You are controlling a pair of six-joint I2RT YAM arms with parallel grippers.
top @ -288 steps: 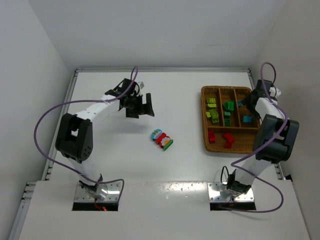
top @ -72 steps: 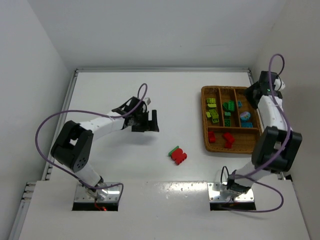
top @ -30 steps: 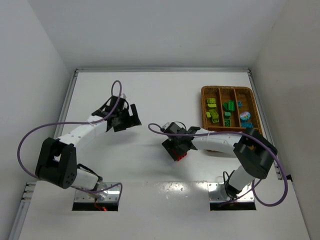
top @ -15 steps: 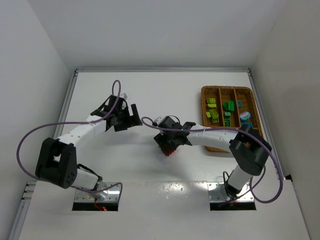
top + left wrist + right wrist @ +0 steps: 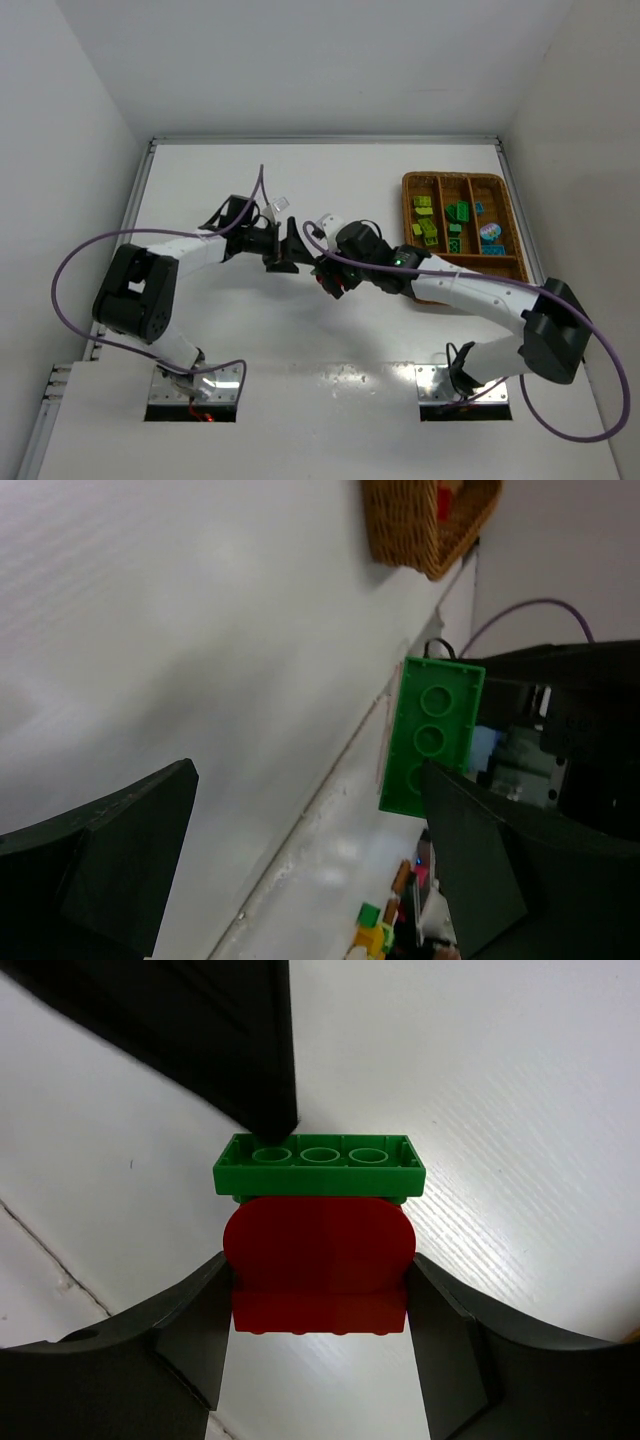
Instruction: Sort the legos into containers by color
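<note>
My right gripper point(image 5: 335, 276) point(image 5: 320, 1295) is shut on a red brick point(image 5: 320, 1260) that has a dark green plate point(image 5: 318, 1165) stuck on its far end. It holds the pair at mid-table, and the red shows between the fingers in the top view point(image 5: 337, 281). My left gripper point(image 5: 291, 250) point(image 5: 300, 880) is open and faces the stack. The green plate point(image 5: 432, 735) stands just ahead of its right finger point(image 5: 500, 880), and one left finger point(image 5: 230, 1050) reaches the plate's edge. The wicker tray point(image 5: 407, 232) at the right holds lime point(image 5: 425, 222), dark green point(image 5: 457, 213) and teal point(image 5: 490, 233) bricks.
My right arm point(image 5: 470, 287) lies across the tray's near end and hides that compartment. A tray corner point(image 5: 420, 540) shows in the left wrist view. White walls close in the table on three sides. Purple cables loop off both arms.
My right gripper has carried the red and green stack up and to the left. My left gripper has swung right to face it, and its finger now sits by the green plate.
</note>
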